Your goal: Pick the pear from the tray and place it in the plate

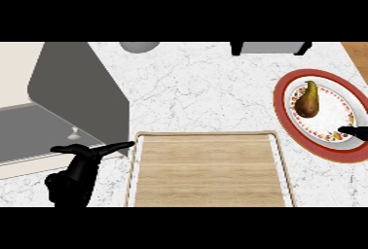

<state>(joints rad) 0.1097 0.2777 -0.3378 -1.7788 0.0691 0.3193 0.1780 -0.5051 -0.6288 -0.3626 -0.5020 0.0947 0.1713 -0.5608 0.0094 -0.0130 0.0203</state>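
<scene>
At two o'clock on the white marbled worktop (pixel 194 82), the one brown-green pear (pixel 308 101) already lies in the single red-rimmed patterned plate (pixel 281 99), long axis twelve to six, stem at twelve. The right hand (pixel 354 130), nearer at the pear's five o'clock, is mostly out of view, so its state cannot be told. The left hand (pixel 79 168) rests relaxed and empty at eight o'clock beside the one wooden tray (pixel 208 170).

On the table (pixel 194 87), the tray (pixel 208 170) sits at 6 o'clock and the plate (pixel 284 119) at 3 o'clock. The pear (pixel 309 102) lies in the plate. The cabinet (pixel 43 131) is at 9 o'clock, the left robot hand (pixel 75 175) at 8 o'clock, beside the tray.
</scene>
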